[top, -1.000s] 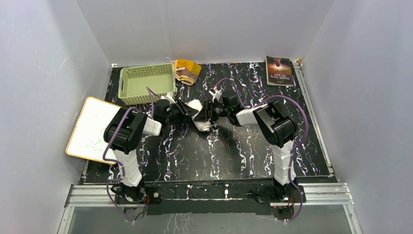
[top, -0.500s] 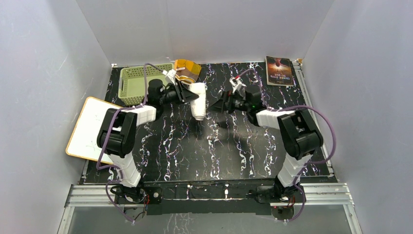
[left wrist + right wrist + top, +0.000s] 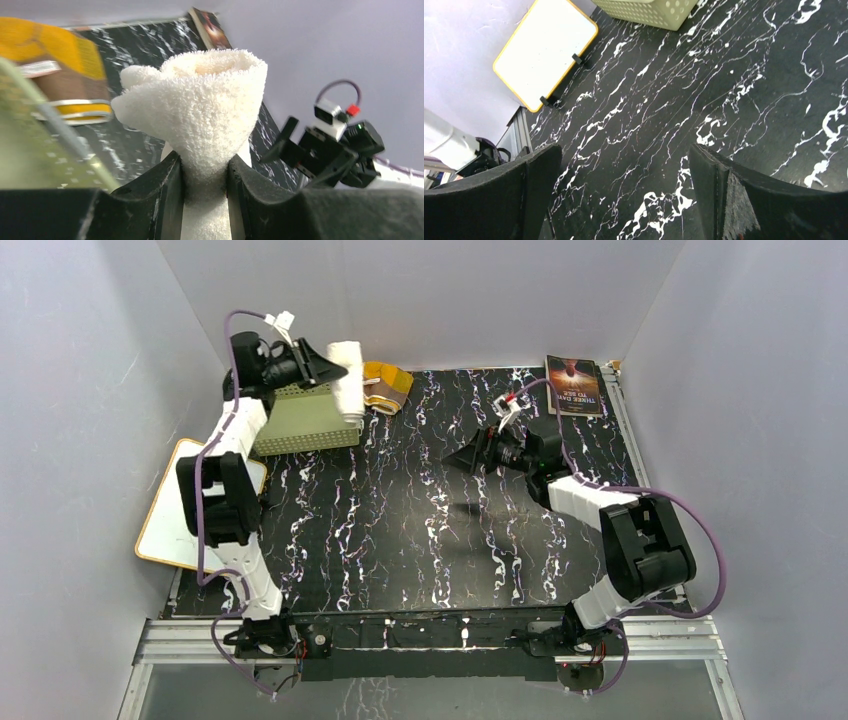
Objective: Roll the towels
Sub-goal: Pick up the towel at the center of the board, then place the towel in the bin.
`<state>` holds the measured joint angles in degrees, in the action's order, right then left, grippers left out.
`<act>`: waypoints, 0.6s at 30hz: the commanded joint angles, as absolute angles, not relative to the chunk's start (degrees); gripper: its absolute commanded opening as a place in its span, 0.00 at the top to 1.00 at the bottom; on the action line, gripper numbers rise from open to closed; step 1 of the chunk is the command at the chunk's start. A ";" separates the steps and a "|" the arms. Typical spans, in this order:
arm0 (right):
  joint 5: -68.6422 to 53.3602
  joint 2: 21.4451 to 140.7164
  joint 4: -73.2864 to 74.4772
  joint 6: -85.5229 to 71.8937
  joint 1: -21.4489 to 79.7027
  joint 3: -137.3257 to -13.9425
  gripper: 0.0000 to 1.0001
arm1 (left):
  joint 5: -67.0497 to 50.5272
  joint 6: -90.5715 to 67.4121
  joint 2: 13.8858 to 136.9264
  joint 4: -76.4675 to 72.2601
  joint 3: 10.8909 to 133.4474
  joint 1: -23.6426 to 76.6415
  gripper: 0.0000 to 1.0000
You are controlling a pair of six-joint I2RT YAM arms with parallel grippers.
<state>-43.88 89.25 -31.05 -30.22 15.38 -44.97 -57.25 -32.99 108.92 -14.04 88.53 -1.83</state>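
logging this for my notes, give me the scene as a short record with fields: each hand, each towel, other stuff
left hand: high at the back left, shut on the white towel
white towel: rolled, in the air over the basket's right side
patterned towel: folded, fairly flat, on the table right of the basket
right hand: open, empty, above the table
other items: whiteboard at left edge, book at back right
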 commanded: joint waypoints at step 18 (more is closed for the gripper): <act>-43.56 79.64 -27.03 -24.08 17.23 -37.90 0.02 | -69.70 -57.46 148.59 -16.48 122.85 -8.26 0.80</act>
<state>-44.51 82.52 -26.72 -26.17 16.93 -38.72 -68.07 -55.11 150.91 -20.23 115.48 -8.75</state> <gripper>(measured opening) 0.981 0.283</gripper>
